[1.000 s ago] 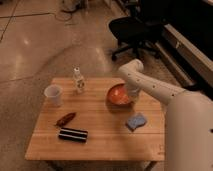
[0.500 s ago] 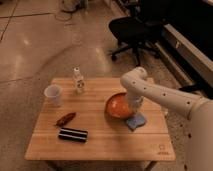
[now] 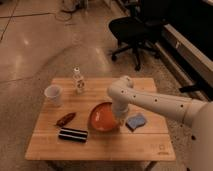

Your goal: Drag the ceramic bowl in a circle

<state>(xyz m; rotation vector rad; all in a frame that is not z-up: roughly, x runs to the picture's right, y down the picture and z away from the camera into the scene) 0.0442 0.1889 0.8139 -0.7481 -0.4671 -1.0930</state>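
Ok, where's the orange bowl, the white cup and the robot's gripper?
ceramic bowl point(image 3: 102, 117), camera view, its inside.
white cup point(image 3: 53, 95), camera view, its side wall.
gripper point(image 3: 120, 118), camera view, at the bowl's right rim.

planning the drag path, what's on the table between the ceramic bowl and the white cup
In the camera view, only bare wood of the table lies between the ceramic bowl and the white cup. The gripper sits at the bowl's right rim.

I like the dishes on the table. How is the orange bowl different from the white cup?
The ceramic bowl is glossy orange-red; the white cup is pale and see-through looking. The bowl is wide and shallow; the cup is narrower and taller. The gripper is shut at the bowl's right edge; the cup stands alone near the wooden table's left side, nothing touching it. Both are round, open on top, and sit upright.
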